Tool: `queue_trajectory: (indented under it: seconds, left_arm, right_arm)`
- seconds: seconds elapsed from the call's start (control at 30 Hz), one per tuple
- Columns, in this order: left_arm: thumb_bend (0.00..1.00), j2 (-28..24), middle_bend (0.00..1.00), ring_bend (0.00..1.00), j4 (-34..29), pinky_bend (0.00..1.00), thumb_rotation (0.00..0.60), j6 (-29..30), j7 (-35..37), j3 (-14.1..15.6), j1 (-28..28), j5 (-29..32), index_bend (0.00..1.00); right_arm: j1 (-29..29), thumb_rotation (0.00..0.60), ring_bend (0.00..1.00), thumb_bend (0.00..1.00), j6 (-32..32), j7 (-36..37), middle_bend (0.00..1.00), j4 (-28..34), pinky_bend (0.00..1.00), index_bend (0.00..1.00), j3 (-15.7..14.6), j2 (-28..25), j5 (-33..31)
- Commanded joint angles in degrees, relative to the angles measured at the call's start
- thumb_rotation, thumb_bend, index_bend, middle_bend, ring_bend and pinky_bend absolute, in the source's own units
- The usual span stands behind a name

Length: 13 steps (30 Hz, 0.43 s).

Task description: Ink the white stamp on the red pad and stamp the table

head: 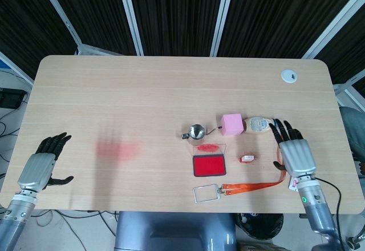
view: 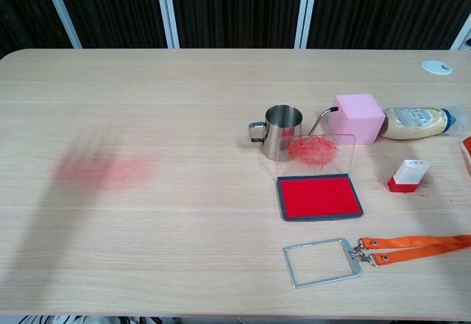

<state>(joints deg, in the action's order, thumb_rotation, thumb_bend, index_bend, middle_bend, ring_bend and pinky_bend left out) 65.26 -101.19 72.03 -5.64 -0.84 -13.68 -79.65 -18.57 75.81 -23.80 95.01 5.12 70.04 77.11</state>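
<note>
The white stamp with a red base stands upright on the table, right of the red ink pad, whose clear lid is raised and smeared red. My right hand is open with fingers spread, to the right of the stamp and apart from it; only the head view shows it. At the table's near left edge my left hand hovers open and holds nothing.
A small steel cup, a pink cube and a sauce bottle are behind the pad. An orange lanyard with a clear badge holder lies in front. A tube lies under my right wrist. A red smear marks the left table.
</note>
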Motion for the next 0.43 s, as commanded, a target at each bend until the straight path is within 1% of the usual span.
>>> queue_trajectory:
  seconds: [0.03,0.13,0.27,0.37,0.43]
  left_arm:
    - [0.01,0.2,0.00,0.00,0.6,0.00,0.600,0.5,-0.6,0.0,0.0,-0.6,0.00]
    - [0.01,0.6,0.00,0.00,1.4,0.00,0.600,1.3,-1.2,0.0,0.1,-1.4,0.00]
    - [0.01,1.0,0.00,0.00,2.5,0.00,0.600,2.1,-1.5,0.1,0.2,-2.5,0.00]
    - [0.01,1.2,0.00,0.00,2.9,0.00,0.600,2.6,-1.3,0.1,0.4,-3.1,0.00]
    - [0.01,1.1,0.00,0.00,3.0,0.00,0.600,2.7,-1.0,0.1,0.4,-3.2,0.00]
  right_arm:
    - [4.6,0.600,0.00,0.12,5.8,3.8,0.00,2.3,0.21,0.00,-3.1,-4.1,5.0]
    - [8.0,0.600,0.00,0.12,10.7,6.5,0.00,0.7,0.19,0.00,-4.9,-4.9,8.4]
    - [12.2,0.600,0.00,0.12,16.2,10.3,0.00,-3.4,0.19,0.00,-6.8,-4.3,11.3]
    - [13.3,0.600,0.00,0.12,18.3,11.1,0.00,-5.3,0.19,0.00,-6.7,-3.9,13.0]
    - [13.5,0.600,0.00,0.12,18.3,11.8,0.00,-6.2,0.19,0.00,-6.4,-3.3,12.9]
